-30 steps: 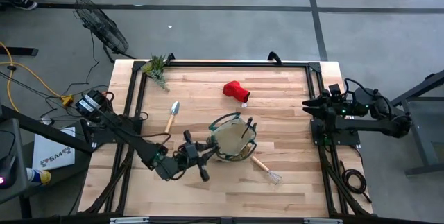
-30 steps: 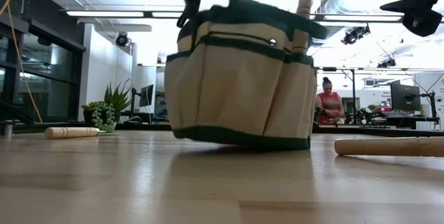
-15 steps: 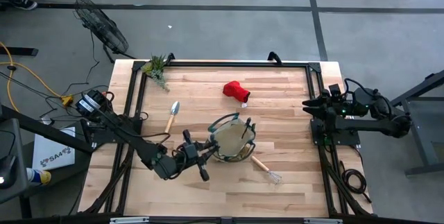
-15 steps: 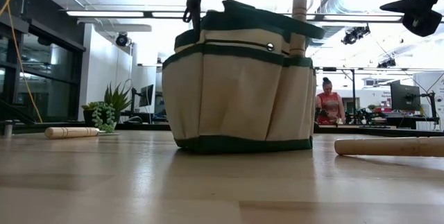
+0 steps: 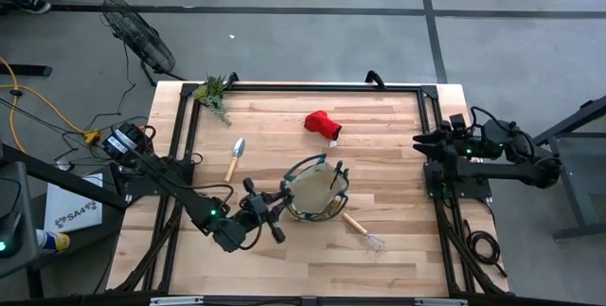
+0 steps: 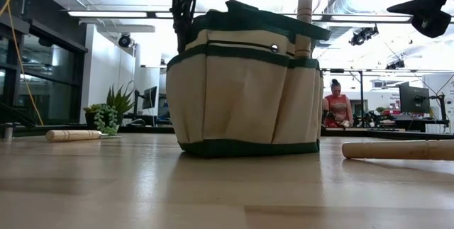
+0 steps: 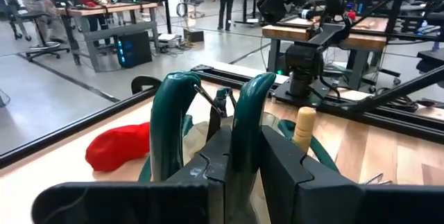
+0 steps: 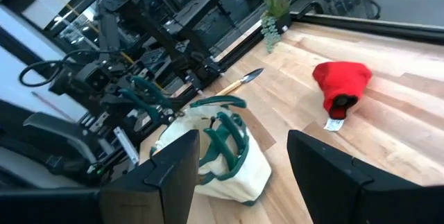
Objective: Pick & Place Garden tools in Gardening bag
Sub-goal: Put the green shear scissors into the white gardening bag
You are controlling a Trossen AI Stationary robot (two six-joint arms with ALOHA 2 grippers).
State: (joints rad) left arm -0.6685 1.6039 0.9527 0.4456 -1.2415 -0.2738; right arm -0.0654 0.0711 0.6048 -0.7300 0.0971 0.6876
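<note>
left gripper (image 7: 243, 165) pinching green handle of round tan canvas bag (image 5: 317, 190); right gripper (image 8: 239, 161) spread, idle at table edge.

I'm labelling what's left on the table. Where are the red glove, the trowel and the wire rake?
red glove (image 5: 321, 124): high view, middle of the red body.
trowel (image 5: 234, 158): high view, where the silver blade meets the wooden handle.
wire rake (image 5: 375, 242): high view, on the wire head.
</note>
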